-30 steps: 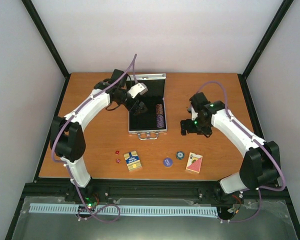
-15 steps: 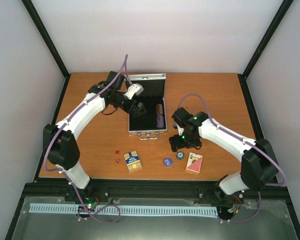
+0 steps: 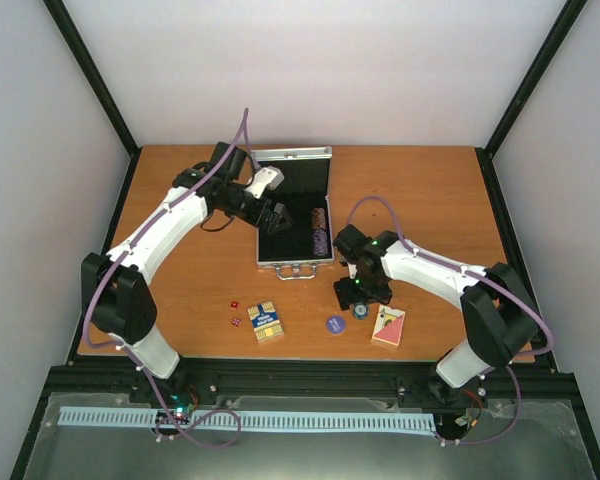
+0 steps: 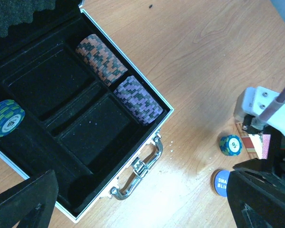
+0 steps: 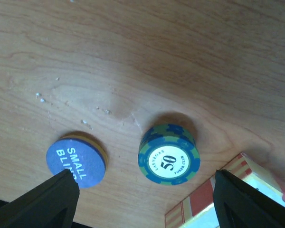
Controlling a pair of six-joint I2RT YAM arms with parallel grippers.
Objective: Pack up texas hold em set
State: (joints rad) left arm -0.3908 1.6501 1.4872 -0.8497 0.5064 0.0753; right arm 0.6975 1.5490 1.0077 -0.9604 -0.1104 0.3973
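The silver case (image 3: 283, 243) lies open at mid-table, and in the left wrist view (image 4: 92, 133) it holds a brown chip roll (image 4: 100, 59), a purple chip roll (image 4: 137, 99) and a blue-green stack (image 4: 7, 118). My left gripper (image 3: 277, 217) hovers over the case, open and empty (image 4: 142, 211). My right gripper (image 3: 357, 298) is open, with its fingers either side of a blue-green "50" chip stack (image 5: 168, 154) on the table. The blue "small blind" disc (image 5: 76, 159) lies just left of that stack. A corner of the red deck (image 5: 213, 202) shows on the right.
A blue-yellow deck (image 3: 265, 320) and two tiny red dice (image 3: 235, 312) lie near the front left. The red deck (image 3: 388, 325) lies at the front right. The case handle (image 4: 137, 175) faces the front edge. Black frame posts stand at the table corners.
My right arm swung forward and left, down from beside the case to over the chip stack. My left gripper rose and turned slightly over the case.
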